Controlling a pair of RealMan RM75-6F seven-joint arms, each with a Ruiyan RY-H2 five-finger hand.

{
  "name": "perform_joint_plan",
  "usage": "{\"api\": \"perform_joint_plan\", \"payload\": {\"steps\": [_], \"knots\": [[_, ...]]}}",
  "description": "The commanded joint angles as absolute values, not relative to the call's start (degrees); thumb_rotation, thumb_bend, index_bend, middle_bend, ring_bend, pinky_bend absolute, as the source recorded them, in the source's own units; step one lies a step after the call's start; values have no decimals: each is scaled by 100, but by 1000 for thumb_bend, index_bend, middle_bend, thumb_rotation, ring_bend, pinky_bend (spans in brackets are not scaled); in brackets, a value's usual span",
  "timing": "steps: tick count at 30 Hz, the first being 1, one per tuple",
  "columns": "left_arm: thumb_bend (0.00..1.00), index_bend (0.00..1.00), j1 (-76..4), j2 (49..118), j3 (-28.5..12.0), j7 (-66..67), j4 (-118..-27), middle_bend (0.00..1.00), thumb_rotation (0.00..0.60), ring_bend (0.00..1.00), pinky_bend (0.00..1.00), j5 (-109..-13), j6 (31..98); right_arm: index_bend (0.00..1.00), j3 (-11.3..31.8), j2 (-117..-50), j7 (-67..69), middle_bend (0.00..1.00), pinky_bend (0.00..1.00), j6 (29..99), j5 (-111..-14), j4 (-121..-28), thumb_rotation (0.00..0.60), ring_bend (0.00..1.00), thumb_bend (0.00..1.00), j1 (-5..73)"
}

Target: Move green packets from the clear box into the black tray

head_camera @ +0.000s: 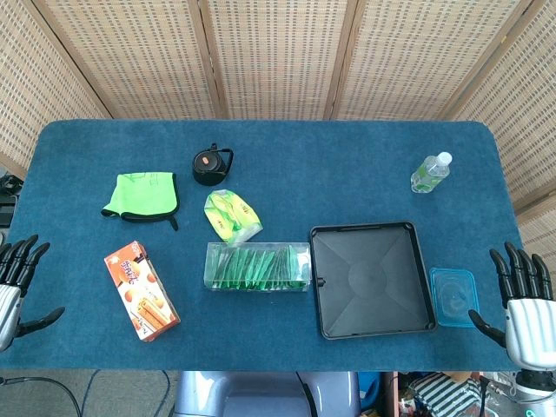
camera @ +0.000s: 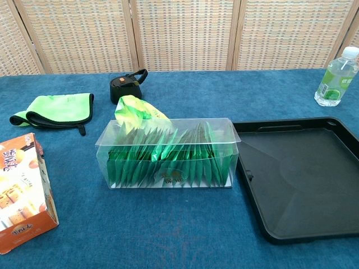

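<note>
1. Both hands sit idle at the near corners of the blue-carpeted counter (head_camera: 278, 165): the left hand (head_camera: 16, 282) and the right hand (head_camera: 526, 304) each show fingers spread wide and hold nothing. Neither appears in the chest view.
2. Green foil packets (camera: 168, 159) stand packed upright in the clear rectangular plastic box (camera: 168, 130), which lies just beside the left edge of the shallow black plastic tray (head_camera: 372, 280). No packet lies in the tray, so the task appears not yet begun.
3. Judgement on the step in hand: the right hand is the nearer to the tray. It should come down over the open box top and pinch a single packet by its upper edge. The light box may slide or lift with a tight packet, so a slow, straight-up pull is advisable, possibly with the left hand steadying it.
4. Limits of view:
   - The hands are cut off at the frame edges in the head view.
   - The tray's right side is cropped in the chest view.
   - Packet count and print are unreadable through the glare.
   - A crumpled green-yellow wrapper (camera: 137, 109) behind the box is partly hidden.
</note>
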State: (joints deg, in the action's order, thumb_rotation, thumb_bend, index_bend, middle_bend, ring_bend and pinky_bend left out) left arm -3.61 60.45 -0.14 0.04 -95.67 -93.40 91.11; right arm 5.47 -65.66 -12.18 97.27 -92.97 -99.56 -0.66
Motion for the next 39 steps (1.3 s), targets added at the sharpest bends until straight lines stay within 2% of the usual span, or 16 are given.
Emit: {"api": "perform_joint_plan", "payload": {"steps": [1,6,9,15,20,23,31,35,39], "knots": [[81,0,-357,6045,-8,23,-9573,0,600,0,0,-9346,9105,0,543,-6553,-1200,0,0,9715,-9286,-9968,600,0,0,-71],[81,0,-363,6062,-19,78,-9583,0,600,0,0,-9345,9088,0,536,-6546,-1155,0,0,9605,-9276,-9966,600,0,0,-24],[81,0,-381,6089,-50,99,-9555,0,600,0,0,-9317,9071,6,543,-6511,-1065,0,0,9285,-9371,-9998,600,0,0,198],[81,0,-448,6144,-153,79,-9479,0,600,0,0,-9138,8958,70,706,-6090,-656,0,0,7986,-9561,-10556,600,0,3,1140],[81,0,-472,6187,-232,124,-9437,0,600,0,0,-8984,8910,134,980,-5996,-51,0,0,6812,-9371,-10981,600,0,73,2052],[81,0,-504,6215,-273,141,-9400,0,600,0,0,-8874,8829,160,1232,-6194,102,0,0,6087,-9092,-10998,600,0,115,2690],[81,0,-605,6272,-357,189,-9326,0,600,0,0,-8619,8589,197,1577,-7139,-852,0,0,4637,-7868,-10586,600,0,133,3992],[81,0,-628,6284,-387,215,-9309,0,600,0,0,-8526,8532,214,1626,-7585,-1401,0,0,4291,-7182,-10339,600,0,136,4483],[81,0,-650,6293,-413,224,-9284,0,600,0,0,-8425,8461,235,1583,-7951,-1944,0,0,4265,-6641,-10130,600,0,138,4825]]}}
